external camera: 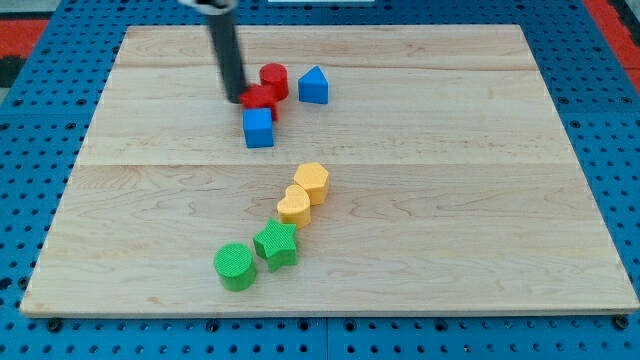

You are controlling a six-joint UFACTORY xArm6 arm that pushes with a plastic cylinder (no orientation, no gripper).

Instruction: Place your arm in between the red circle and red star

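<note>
The red circle (275, 79) stands near the view's top centre. The red star (261, 100) lies just below and left of it, touching or nearly touching it. My tip (236, 98) is on the board right at the star's left edge, to the lower left of the circle. The rod rises from there toward the view's top. A blue cube (258, 128) sits just below the star, and a blue triangular block (313, 86) sits to the right of the circle.
A yellow hexagon (313, 182) and a yellow heart (295, 206) lie at the board's centre. A green star (276, 245) and a green circle (235, 266) lie below them. The wooden board (480, 180) rests on a blue pegboard.
</note>
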